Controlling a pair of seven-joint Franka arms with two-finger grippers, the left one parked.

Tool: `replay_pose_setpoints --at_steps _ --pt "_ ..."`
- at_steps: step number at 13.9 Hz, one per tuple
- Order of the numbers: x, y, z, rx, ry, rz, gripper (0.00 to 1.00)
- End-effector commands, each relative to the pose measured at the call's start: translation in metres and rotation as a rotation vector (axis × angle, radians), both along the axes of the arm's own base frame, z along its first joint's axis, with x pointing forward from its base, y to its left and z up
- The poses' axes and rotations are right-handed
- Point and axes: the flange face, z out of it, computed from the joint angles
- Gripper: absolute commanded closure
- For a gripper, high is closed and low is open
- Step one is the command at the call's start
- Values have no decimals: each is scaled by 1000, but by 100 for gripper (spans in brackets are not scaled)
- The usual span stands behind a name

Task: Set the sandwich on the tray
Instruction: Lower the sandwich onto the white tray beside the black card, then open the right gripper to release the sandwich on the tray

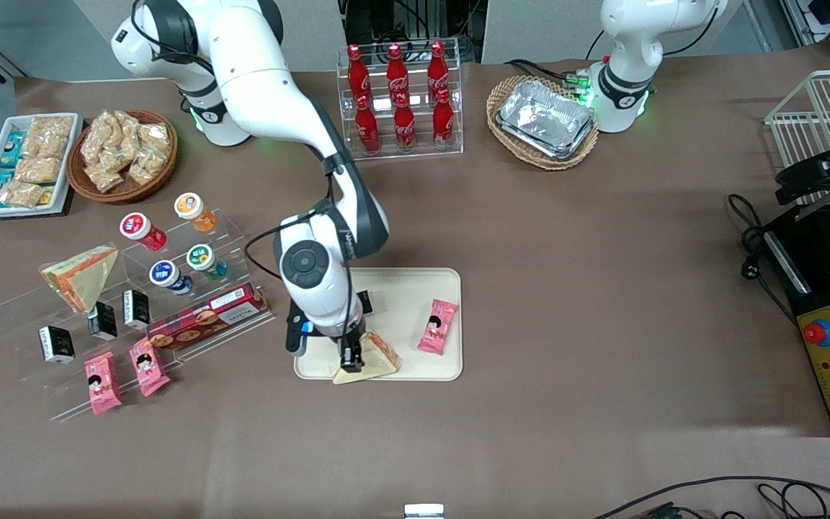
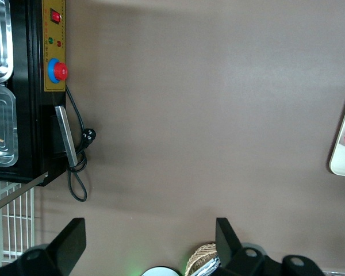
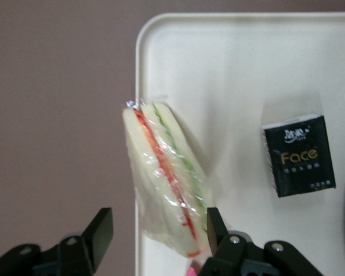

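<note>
Pincer (image 1: 346,358) sits well above the tray's (image 1: 404,288) near corner, lower centre of the front frame, toward the working arm's end. In the wrist view its fingers (image 3: 100,230) stand apart with the sandwich (image 3: 164,184) below them; both fingers are clear above the wrapper, so grip looks just let go. The sandwich (image 1: 366,358) rests at the tray's near rim, part of its cream face hanging over onto the tabletop (image 1: 566,288). Judged step: the set-down is done, the open pincer moving away. Next move likely calls for moving farther clear of the tray; a nudge farther from the camera onto the tray would seat it fully. On the tray too: a black Face packet (image 3: 299,154) close by and a pink snack pack (image 1: 437,326) toward the parked arm's end, neither blocking. Middle left of the front frame: an acrylic rack (image 1: 235,234) with a second sandwich (image 1: 82,277), well apart.
</note>
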Motion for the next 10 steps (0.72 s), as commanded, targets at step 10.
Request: replay_pose_setpoints --at_steps 10 --pt "-1 -99 174 40 89 325 1"
